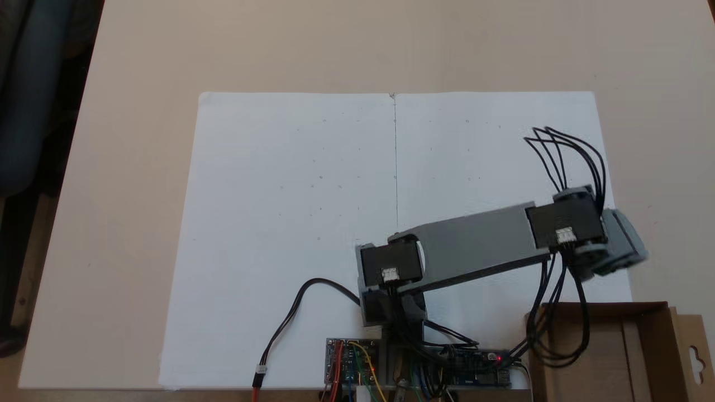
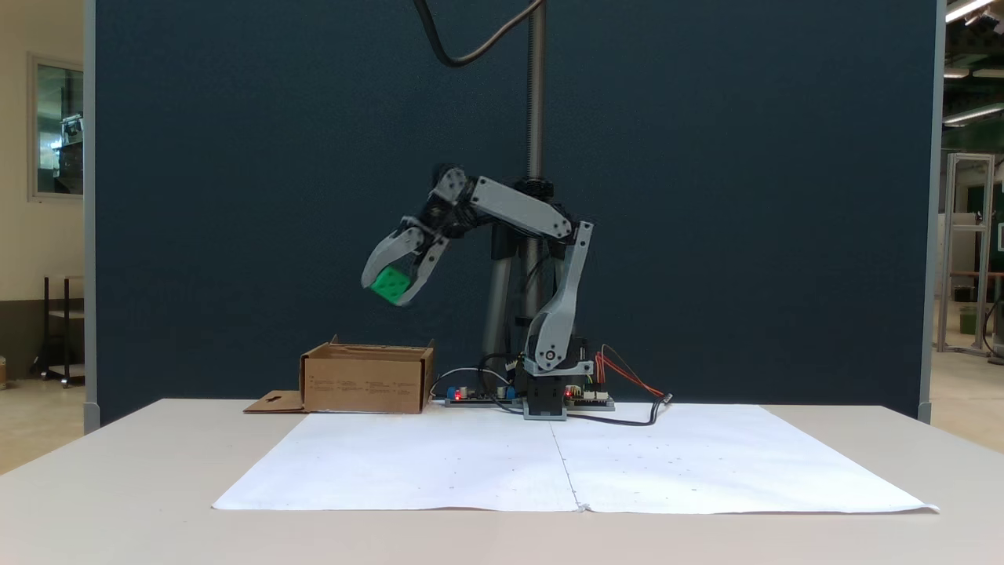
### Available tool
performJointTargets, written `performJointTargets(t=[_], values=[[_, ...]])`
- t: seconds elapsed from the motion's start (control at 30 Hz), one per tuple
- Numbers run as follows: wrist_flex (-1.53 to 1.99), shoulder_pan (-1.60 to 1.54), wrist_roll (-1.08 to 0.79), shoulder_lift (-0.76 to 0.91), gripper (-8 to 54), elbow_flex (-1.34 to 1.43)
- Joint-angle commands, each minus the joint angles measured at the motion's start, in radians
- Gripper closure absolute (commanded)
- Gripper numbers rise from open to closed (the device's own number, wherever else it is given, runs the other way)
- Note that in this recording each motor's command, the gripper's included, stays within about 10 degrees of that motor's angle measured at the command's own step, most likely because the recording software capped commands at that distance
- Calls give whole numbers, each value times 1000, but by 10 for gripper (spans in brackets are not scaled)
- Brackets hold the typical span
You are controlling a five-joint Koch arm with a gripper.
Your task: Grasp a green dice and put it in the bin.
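Two jaws clamp green dice (image 2: pixel 390 284) between them.

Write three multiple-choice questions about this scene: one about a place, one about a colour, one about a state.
1. Where is the dice?
A. on the paper
B. between the gripper's jaws, in the air
C. in the bin

2. What colour is the dice?
A. red
B. blue
C. green

3. What does the bin hold?
A. nothing visible
B. two dice
C. a cup

Key: 1 B, the gripper carries the dice above the table; 2 C, it is bright green; 3 A, the bin shows a bare floor from above.
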Motion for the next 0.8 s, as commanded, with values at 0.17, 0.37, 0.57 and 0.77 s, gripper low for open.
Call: performJointTargets(t=[0.17, 0.37, 0.57, 0.77], values=[[-112, 249, -140, -135, 333, -64], [-109, 325, -176, -245, 333, -64], [-114, 330, -169, -308, 102, -64], [-150, 278, -72, -307, 21, -66]])
